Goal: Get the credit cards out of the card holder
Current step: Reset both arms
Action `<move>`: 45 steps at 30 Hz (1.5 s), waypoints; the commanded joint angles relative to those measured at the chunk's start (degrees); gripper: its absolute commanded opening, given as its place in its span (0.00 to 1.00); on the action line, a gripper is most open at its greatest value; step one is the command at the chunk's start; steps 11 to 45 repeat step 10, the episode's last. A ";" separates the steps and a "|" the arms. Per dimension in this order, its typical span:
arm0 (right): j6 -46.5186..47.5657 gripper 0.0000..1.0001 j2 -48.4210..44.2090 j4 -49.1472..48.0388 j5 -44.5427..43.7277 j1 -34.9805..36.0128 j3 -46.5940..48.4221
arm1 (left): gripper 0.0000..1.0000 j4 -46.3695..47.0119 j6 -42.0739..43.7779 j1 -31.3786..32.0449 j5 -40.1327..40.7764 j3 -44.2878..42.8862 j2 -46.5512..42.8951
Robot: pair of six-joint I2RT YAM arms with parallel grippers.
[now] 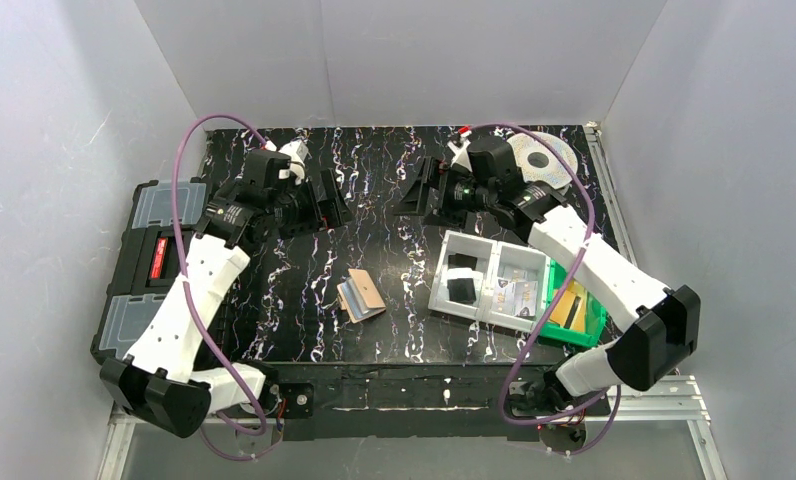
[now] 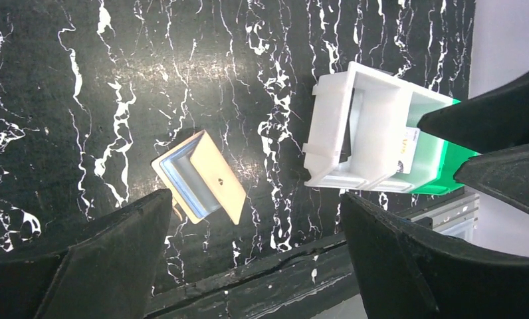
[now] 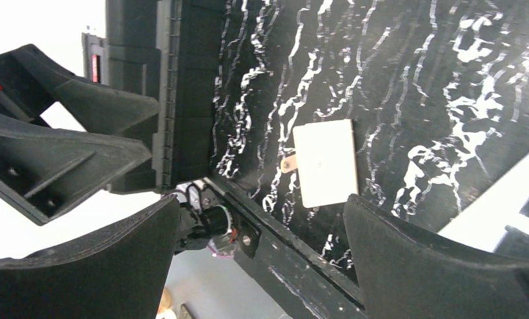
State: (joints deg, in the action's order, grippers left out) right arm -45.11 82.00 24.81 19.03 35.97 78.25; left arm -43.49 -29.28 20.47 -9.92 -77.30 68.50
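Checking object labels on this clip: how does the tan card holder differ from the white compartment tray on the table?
The card holder is tan; the compartment tray is white. The card holder is far smaller than the compartment tray. The card holder lies open alone mid-table with pale blue credit cards showing; the compartment tray sits beside a green bin. Both rest on the black marbled table.
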 commanded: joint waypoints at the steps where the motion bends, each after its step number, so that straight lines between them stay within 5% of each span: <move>1: 3.18 0.98 -3.94 0.97 -5.22 -0.44 -3.02 | 0.98 -0.60 1.93 0.16 1.66 0.33 -1.06; 45: 3.44 0.98 -6.32 0.06 -6.05 -0.81 -5.70 | 0.98 -0.90 2.60 0.21 2.49 0.99 -0.99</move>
